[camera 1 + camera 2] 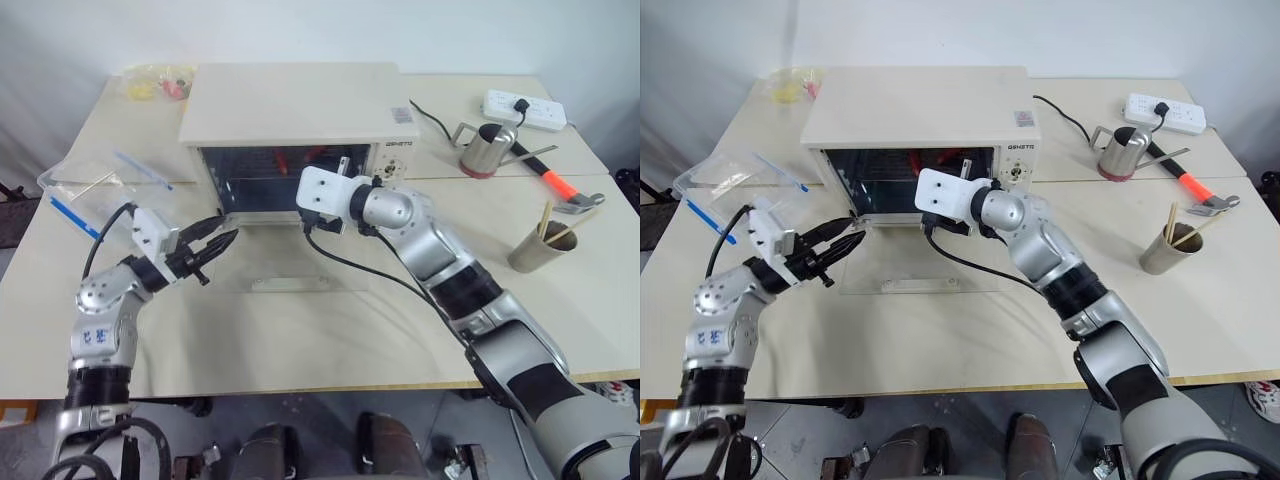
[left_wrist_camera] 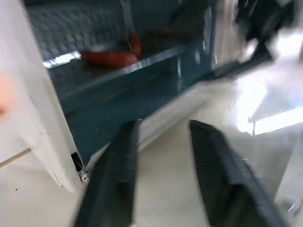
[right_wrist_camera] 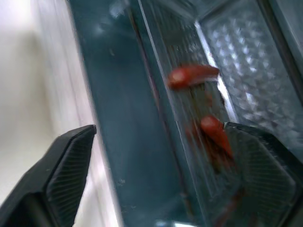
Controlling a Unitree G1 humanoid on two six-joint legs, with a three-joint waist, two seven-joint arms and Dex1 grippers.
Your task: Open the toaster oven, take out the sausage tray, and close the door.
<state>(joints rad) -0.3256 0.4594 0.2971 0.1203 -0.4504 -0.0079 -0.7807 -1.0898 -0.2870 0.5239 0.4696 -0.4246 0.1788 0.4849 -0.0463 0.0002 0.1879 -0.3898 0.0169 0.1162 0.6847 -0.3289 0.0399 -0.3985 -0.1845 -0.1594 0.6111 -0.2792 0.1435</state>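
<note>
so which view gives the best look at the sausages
The right wrist view: both sausages lie close up on the tray, between that gripper's open fingers. The left wrist view shows a sausage smaller, inside the open toaster oven. In the head views they are just red flecks behind the right gripper.
</note>
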